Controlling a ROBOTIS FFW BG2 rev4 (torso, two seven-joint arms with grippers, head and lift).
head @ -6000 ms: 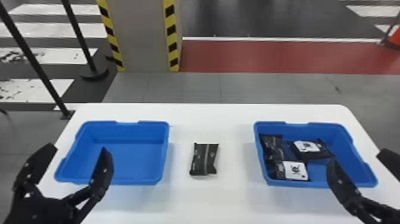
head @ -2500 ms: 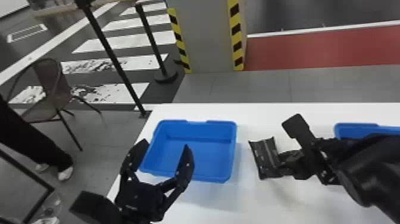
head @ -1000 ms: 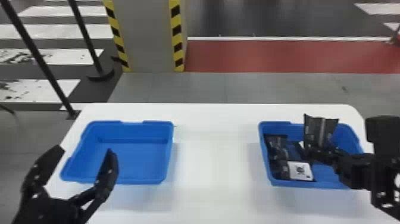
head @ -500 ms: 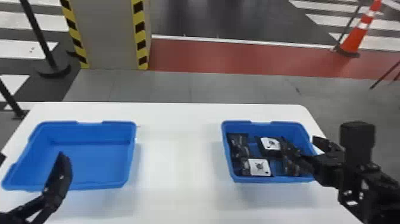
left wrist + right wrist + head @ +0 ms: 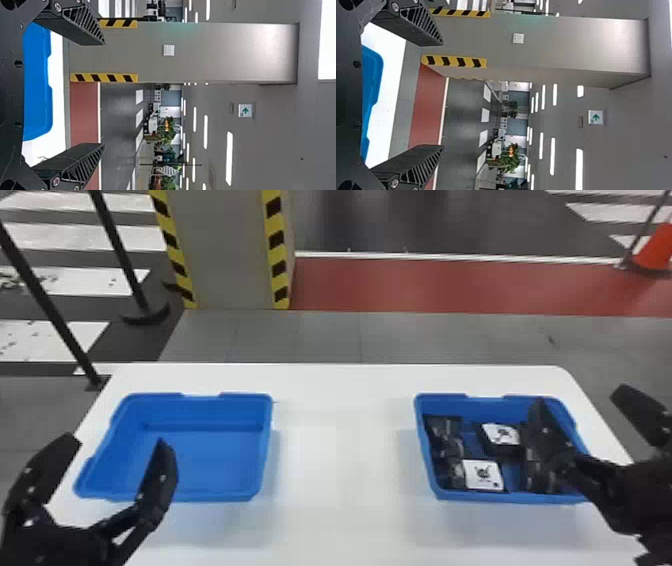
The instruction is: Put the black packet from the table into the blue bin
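The glossy black packet (image 5: 539, 477) lies in the right-hand blue plastic bin (image 5: 500, 496), long axis running near-to-far; printed white labels (image 5: 482, 475) face up beside it; left gripper (image 5: 119, 442) and right gripper (image 5: 580, 396) have jaws wide apart, empty.

The two flat black ribbed jaws of the right gripper (image 5: 443, 96) stand wide apart, with nothing between them. Near them lie part of a blue plastic bin (image 5: 372, 79) and the white flat surface (image 5: 389, 95) it sits on. Beyond are a red floor strip (image 5: 426, 107), a grey square pillar (image 5: 558, 45) with yellow-and-black striped edging (image 5: 455, 61), and a white sign with a green arrow (image 5: 596, 117).
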